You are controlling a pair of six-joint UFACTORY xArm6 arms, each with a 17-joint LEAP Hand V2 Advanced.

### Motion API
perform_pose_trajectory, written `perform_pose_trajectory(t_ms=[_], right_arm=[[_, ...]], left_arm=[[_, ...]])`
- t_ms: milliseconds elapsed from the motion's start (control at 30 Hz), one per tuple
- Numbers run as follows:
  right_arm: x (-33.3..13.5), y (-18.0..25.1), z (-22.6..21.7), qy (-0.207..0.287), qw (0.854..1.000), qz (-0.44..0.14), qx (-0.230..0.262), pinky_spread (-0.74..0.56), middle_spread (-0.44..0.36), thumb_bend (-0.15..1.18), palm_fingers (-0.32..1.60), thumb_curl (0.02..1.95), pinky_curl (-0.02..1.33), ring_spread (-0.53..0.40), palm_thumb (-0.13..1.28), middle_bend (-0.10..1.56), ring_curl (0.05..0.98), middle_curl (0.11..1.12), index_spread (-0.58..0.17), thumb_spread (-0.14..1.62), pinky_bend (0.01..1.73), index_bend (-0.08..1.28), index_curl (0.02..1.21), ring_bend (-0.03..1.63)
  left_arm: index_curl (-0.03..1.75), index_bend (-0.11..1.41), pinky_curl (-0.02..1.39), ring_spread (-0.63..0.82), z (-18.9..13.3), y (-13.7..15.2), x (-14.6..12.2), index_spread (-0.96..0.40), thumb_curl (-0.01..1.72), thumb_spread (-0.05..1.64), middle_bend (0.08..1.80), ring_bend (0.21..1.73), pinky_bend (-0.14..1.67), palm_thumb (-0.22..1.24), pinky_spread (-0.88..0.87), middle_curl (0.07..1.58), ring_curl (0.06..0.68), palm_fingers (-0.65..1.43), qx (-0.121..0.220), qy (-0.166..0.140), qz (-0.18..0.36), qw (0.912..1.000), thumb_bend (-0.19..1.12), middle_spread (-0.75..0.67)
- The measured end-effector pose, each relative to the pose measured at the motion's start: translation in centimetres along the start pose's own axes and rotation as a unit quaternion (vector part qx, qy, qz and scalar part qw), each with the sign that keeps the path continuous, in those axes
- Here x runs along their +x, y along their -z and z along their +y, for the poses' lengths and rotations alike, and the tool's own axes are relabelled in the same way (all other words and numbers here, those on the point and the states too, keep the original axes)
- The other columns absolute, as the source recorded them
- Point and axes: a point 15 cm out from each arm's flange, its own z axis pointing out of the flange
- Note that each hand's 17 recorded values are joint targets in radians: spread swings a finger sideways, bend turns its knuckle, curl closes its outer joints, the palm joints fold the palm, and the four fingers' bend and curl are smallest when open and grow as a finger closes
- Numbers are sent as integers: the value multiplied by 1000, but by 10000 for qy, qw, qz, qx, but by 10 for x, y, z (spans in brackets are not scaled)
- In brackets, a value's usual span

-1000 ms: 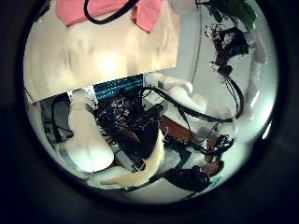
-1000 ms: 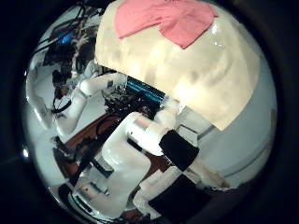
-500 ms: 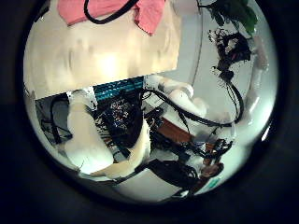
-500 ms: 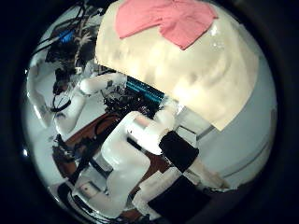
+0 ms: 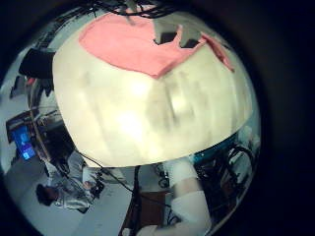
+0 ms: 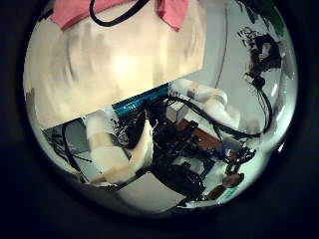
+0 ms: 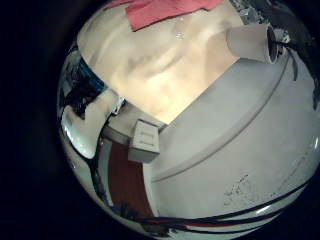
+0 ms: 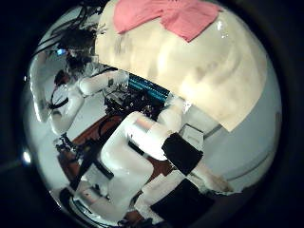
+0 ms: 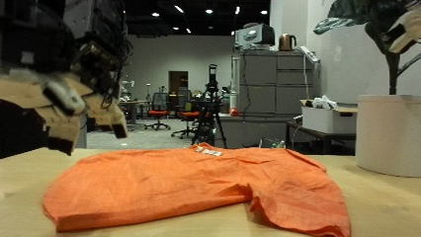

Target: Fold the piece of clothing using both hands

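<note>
Nearest us is the pale wooden table (image 9: pixel 381 215). The orange piece of clothing (image 9: pixel 198 188) lies spread flat on it and fills most of the tabletop we can see. One sleeve reaches toward four o'clock, and a small tag shows at its far edge, at twelve o'clock.

At ten o'clock from the clothing a hand (image 9: pixel 66 74) hangs above the table, clear of the cloth. It is too smeared for us to tell which hand it is, how its fingers stand, or whether it holds anything.

From the palm cameras we see the same clothing (image 5: pixel 148 49) lying on the table (image 5: pixel 148 118). It sits at the edge of the right hand's view (image 8: pixel 161 17), with no fingers we can read.

Farther back, at two o'clock, stands a white tub (image 9: pixel 388 133), and beyond it are grey cabinets (image 9: pixel 270 94).
</note>
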Motion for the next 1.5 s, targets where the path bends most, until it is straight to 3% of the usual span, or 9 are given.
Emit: perform_pose_trajectory(t_ms=[100,133,200,767,867,967,1200,1500], right_arm=[[0,0,-4,-69,10000,4,-30,383,110,-16,98,259,324,264,572,187,236,297,-258,1184,251,179,324,191],[0,0,-6,-93,9999,-11,-53,383,111,-16,98,259,324,264,572,187,235,298,-257,1184,251,179,324,191],[-1,-2,-9,-118,9999,-46,-98,383,111,-13,99,259,323,265,580,187,234,298,-255,1191,250,179,324,191],[-5,-8,-21,-230,9995,-167,-106,383,112,-16,102,256,323,265,587,187,225,304,-253,1202,246,181,325,188],[-5,-8,-22,-238,9995,-167,-114,383,112,-16,102,255,323,265,587,187,225,304,-253,1202,246,181,325,188],[-6,-8,-24,-209,9996,-157,-133,383,112,-16,102,255,323,265,587,187,224,304,-253,1202,246,181,325,189],[-6,-9,-24,-200,9996,-159,-145,383,112,-16,104,255,323,264,587,188,223,306,-255,1202,245,181,326,188],[-7,-8,-24,-185,9996,-156,-144,383,112,-16,106,254,322,264,588,186,221,307,-255,1202,242,183,330,187]], left_arm=[[267,157,328,396,-10,-13,-13,80,322,1057,240,433,299,382,379,341,236,93,-126,-34,-191,9997,-21,206],[268,154,325,394,-14,-18,-18,77,323,1058,275,425,289,385,373,361,234,109,-153,-53,-262,9995,-21,105],[272,158,329,383,-23,-26,-29,75,324,1061,248,429,295,396,351,358,235,101,-194,-82,-442,9988,-20,80],[254,141,323,270,-68,-61,-61,94,325,1067,310,483,314,440,217,372,238,199,-248,113,-841,9961,-23,78],[244,124,325,186,-71,-64,-65,94,328,1066,389,519,355,449,113,391,238,339,-284,223,-916,9951,-21,8],[214,93,351,-6,-77,-62,-73,43,327,1065,531,627,506,455,-111,434,255,622,-341,318,-1059,9933,-22,-132],[195,152,452,-339,-80,-59,-86,-99,330,1048,732,808,778,463,-482,552,333,827,-701,423,-1291,9882,-23,-355],[252,218,494,-511,-68,-57,-86,-317,355,1025,837,922,888,584,-675,622,396,1126,-1395,362,-1547,9774,-2,-504]])
